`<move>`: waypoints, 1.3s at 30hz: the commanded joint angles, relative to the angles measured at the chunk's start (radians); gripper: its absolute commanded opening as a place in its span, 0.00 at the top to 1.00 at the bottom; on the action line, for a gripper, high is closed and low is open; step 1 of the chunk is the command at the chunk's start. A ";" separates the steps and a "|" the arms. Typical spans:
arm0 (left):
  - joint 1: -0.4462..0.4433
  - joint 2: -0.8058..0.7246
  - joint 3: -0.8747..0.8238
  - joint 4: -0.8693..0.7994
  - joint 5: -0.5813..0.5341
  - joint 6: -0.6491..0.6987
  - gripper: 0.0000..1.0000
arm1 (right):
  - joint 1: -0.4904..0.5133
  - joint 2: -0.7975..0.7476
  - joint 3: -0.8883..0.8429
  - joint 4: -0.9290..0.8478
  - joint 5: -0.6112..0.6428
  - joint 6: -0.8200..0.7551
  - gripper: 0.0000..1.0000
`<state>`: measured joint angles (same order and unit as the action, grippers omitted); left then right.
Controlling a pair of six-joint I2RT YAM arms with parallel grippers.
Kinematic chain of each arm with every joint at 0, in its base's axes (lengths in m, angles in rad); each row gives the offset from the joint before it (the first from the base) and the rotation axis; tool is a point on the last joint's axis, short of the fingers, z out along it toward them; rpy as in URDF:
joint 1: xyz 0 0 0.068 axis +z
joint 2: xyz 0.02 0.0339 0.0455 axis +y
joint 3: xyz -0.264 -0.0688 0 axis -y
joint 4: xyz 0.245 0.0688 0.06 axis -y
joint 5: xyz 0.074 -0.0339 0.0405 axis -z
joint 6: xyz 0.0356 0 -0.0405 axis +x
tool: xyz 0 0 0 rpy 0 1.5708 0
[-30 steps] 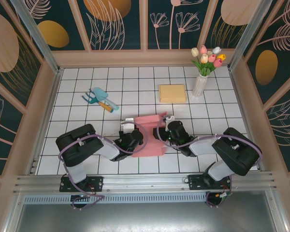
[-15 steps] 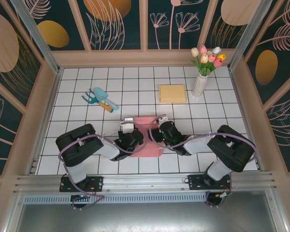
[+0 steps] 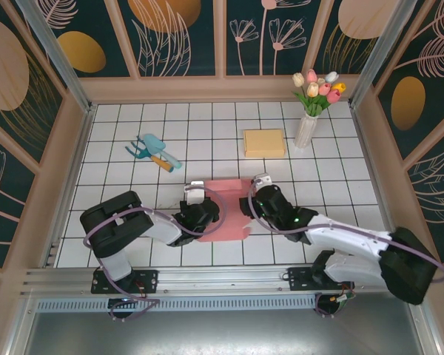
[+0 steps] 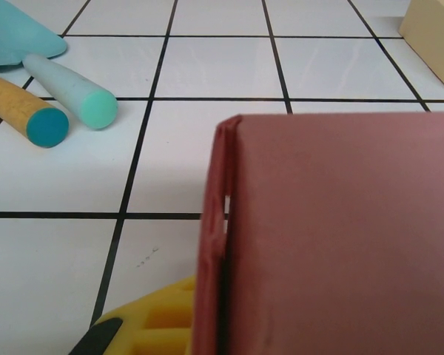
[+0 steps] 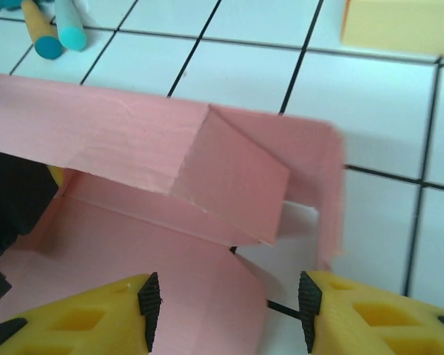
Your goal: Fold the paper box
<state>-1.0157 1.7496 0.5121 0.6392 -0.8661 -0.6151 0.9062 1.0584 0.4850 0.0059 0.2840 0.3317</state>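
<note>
The pink paper box (image 3: 229, 222) lies partly folded on the white tiles between my two grippers. My left gripper (image 3: 205, 210) is at its left side, shut on an upright wall. In the left wrist view that wall (image 4: 340, 237) stands edge-on against one yellow finger (image 4: 144, 322); the other finger is hidden behind it. My right gripper (image 3: 249, 201) is at the box's right side and open. In the right wrist view the right gripper (image 5: 229, 310) hovers over the box's floor panel, below a raised wall with an inward-folded flap (image 5: 233, 177). Nothing is between its pads.
A yellow block (image 3: 264, 143) and a vase of tulips (image 3: 308, 122) stand at the back right. Teal garden tools (image 3: 154, 152) lie at the back left, their handles (image 4: 74, 92) just beyond the box. Walls enclose the tiled floor.
My right arm has swung its elbow out to the right and its gripper has drawn back slightly from the box, jaws a touch wider. The box's right flap is folded in. The left gripper has not moved.
</note>
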 commanded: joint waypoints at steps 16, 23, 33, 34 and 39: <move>-0.006 -0.065 -0.069 0.042 -0.018 0.079 0.99 | -0.419 -0.062 0.057 -0.049 -0.328 -1.117 0.34; -0.004 -0.056 -0.095 0.144 0.025 0.139 0.99 | -0.447 0.004 0.020 0.007 -0.389 -1.297 0.35; -0.006 -0.044 -0.086 0.135 0.011 0.137 0.99 | -0.403 0.105 -0.003 0.063 -0.612 -1.348 0.39; -0.006 -0.046 -0.084 0.135 0.014 0.135 0.99 | -0.399 0.113 -0.008 0.070 -0.616 -1.344 0.39; -0.006 -0.046 -0.088 0.137 0.020 0.128 0.99 | -0.385 0.127 -0.014 0.097 -0.612 -1.328 0.39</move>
<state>-1.0157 1.6989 0.4259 0.7555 -0.8459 -0.4938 0.5110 1.1820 0.4793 0.0544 -0.2794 -0.9897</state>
